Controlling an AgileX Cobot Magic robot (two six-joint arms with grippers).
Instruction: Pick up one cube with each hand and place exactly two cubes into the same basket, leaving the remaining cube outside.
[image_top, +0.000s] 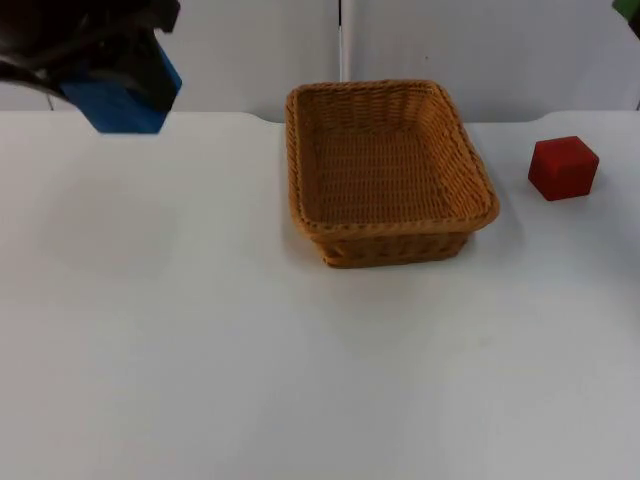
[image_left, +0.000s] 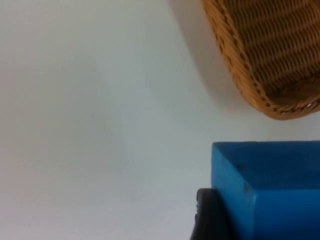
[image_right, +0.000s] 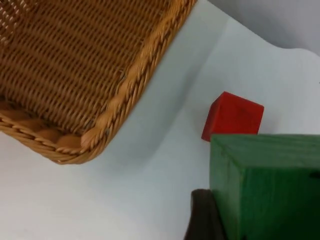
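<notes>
My left gripper (image_top: 112, 62) hangs high over the table's far left, shut on a blue cube (image_top: 127, 98). In the left wrist view that blue cube (image_left: 265, 190) sits against a black fingertip (image_left: 209, 220), above bare table and apart from the wicker basket (image_left: 239, 60). The basket (image_top: 300, 165) stands empty at the table's middle back. My right gripper (image_top: 634, 18) is at the far right edge, shut on a green cube (image_right: 265, 185), held beside a black fingertip (image_right: 202, 217). A red cube (image_top: 563, 167) rests on the table right of the basket, and this red cube (image_right: 232, 117) lies below the green one.
The white table top (image_top: 250, 350) stretches wide in front of the basket. The grey partition wall (image_top: 250, 50) closes off the back. A gap of table separates the basket rim (image_right: 131, 85) from the red cube.
</notes>
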